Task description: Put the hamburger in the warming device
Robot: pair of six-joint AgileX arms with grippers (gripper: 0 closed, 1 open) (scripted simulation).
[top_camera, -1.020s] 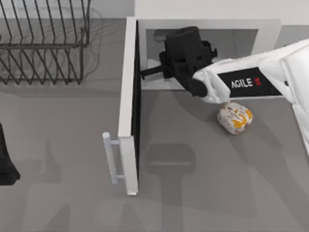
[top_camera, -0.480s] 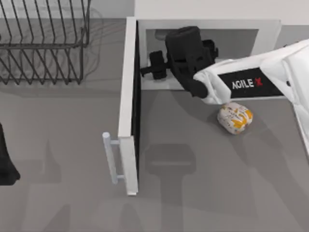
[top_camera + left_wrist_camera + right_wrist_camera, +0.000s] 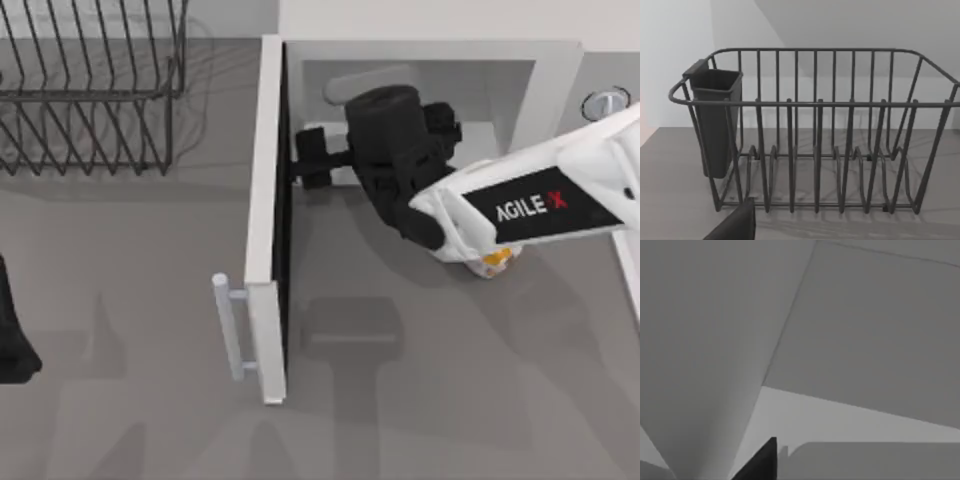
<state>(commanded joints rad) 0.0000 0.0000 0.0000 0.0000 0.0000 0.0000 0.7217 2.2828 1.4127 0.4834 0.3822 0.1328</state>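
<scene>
My right pincer [image 3: 308,160] is hovering by the microwave [image 3: 430,52] mouth; how its fingers stand I cannot tell. The hamburger [image 3: 497,262] is lying to the right of it, under my forearm, risking a nudge. The open door [image 3: 266,220] is crowding it; the wire rack [image 3: 90,85] is standing beyond.

The right arm [image 3: 560,190] is a glossy white moulded shell with a black panel [image 3: 530,205] lettered "AGILE" in white beside a red X. It ends in a bulky matte-black wrist housing [image 3: 390,135] and a black two-finger gripper [image 3: 305,160]. The left arm's black end [image 3: 12,335] is matte too.
</scene>
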